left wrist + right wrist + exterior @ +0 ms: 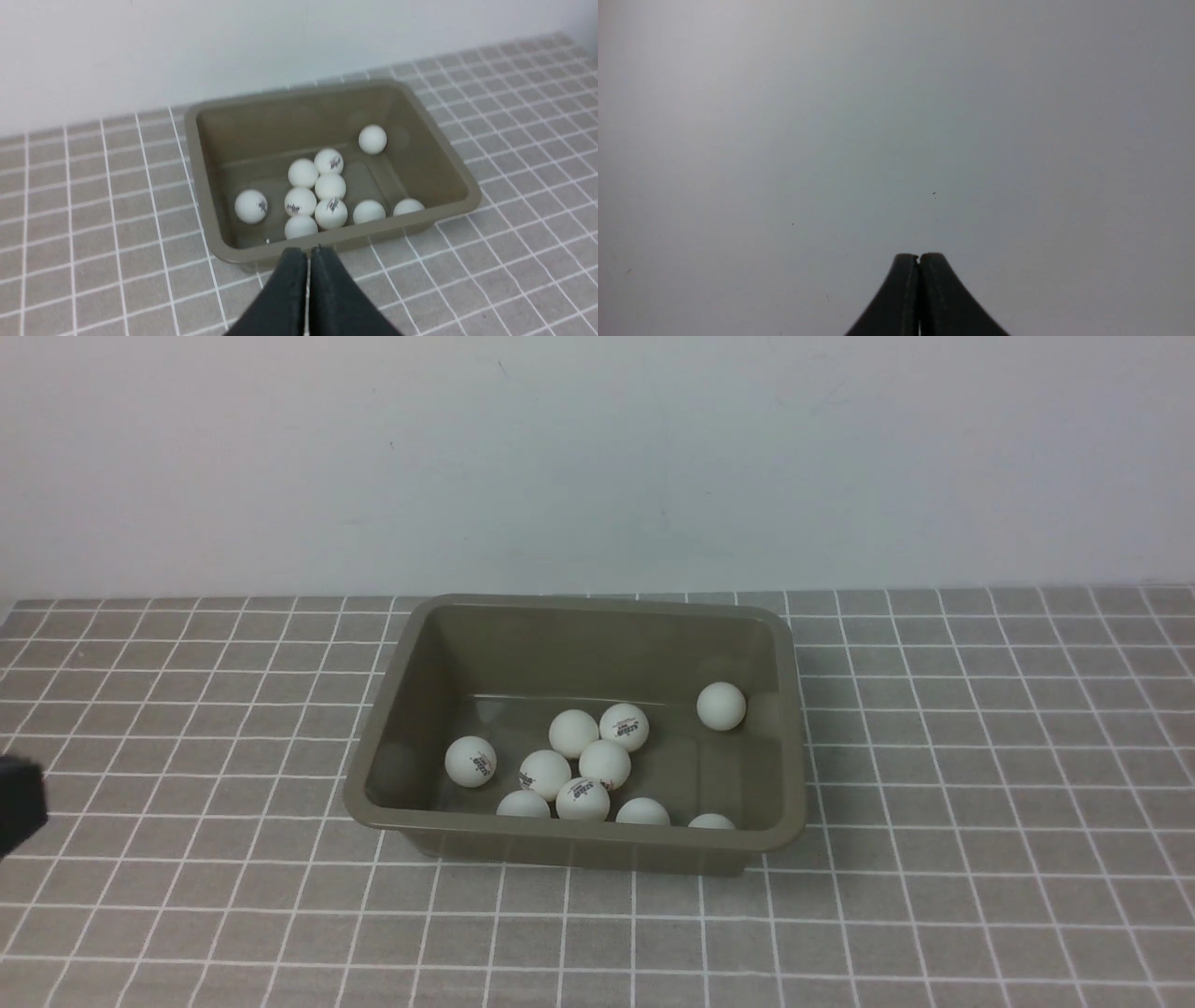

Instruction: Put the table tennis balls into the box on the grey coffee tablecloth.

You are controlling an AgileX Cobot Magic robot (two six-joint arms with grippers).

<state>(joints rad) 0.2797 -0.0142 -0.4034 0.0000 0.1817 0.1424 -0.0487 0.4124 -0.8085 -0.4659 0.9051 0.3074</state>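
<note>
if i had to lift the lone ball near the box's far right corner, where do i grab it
Grip the lone ball across its middle, coming straight down from above. The box wall rises close behind it, so set the fingers along that wall; its front and left sides are clear.

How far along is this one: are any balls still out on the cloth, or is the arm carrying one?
Looks finished. Ten table tennis balls lie inside the box; none shows on the grey coffee tablecloth. Nothing is in hand: the left gripper and the right gripper are both shut and empty. Nothing visible is left to do.
</note>
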